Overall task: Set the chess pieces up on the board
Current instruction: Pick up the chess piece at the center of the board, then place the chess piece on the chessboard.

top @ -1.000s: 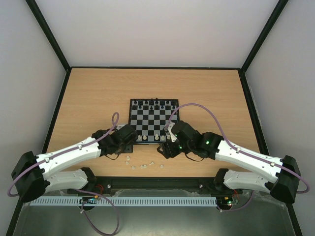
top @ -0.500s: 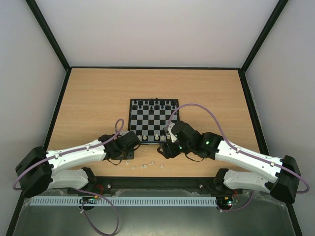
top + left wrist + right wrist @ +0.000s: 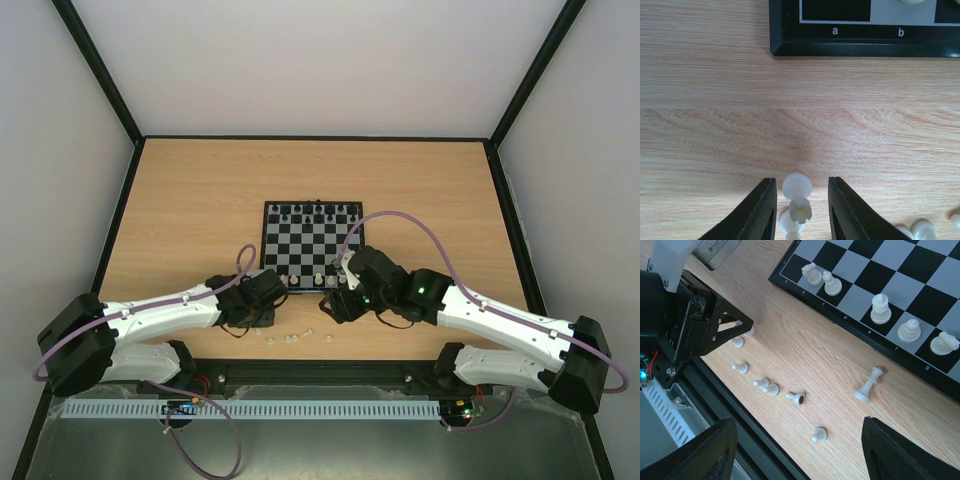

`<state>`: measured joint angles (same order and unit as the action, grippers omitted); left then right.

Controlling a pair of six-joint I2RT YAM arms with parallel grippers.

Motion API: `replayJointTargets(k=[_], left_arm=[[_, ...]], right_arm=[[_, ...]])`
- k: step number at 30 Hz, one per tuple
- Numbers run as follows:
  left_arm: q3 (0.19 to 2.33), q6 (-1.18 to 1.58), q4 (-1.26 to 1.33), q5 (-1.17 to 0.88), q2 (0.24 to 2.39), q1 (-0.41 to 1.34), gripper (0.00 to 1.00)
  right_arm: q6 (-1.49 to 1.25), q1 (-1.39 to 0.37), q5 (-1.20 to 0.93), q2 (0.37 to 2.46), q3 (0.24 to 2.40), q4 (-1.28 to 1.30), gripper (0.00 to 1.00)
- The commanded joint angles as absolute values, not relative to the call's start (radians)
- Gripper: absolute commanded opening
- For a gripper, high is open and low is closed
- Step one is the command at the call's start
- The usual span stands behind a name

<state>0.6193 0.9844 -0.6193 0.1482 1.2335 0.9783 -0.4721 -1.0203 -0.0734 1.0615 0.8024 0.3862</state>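
A white piece (image 3: 796, 186) is straddled, ungripped, by the released left hand (image 3: 800, 181), at 7 o'clock of the board (image 3: 865, 47). The right hand (image 3: 800, 455) is seen released and empty.

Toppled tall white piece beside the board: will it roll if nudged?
Probably rolls in an arc: the tall white piece lies on its side, base wider than crown. Looks like small smooth plastic, so likely light and apt to skid.
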Motion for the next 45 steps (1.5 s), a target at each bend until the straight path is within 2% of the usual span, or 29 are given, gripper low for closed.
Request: replayJointTargets(k=[1,9,18,21,30,45], left_arm=[[0.6,0.992,-0.632,0.14,1.241,0.986,0.31],[0.586,0.998,-0.633,0.14,1.243,0.989,0.29],[0.59,0.985,-0.601,0.136,1.28,0.989,0.08],[0.598,0.98,-0.592,0.13,1.294,0.989,0.04],[0.763,0.883,-0.683,0.194,1.333,0.946,0.03],[0.939,0.688,-0.624,0.177,1.513,0.794,0.03]], right_arm=[[-0.466,-1.018,-0.084,1.063,0.788,0.391,0.69],[-0.466,-1.018,-0.084,1.061,0.787,0.391,0.69],[-0.466,-1.017,-0.085,1.06,0.785,0.391,0.69],[-0.467,-1.017,-0.083,1.06,0.785,0.391,0.69],[-0.466,-1.017,-0.08,1.06,0.786,0.393,0.69],[-0.468,-1.017,-0.074,1.056,0.788,0.395,0.69]])
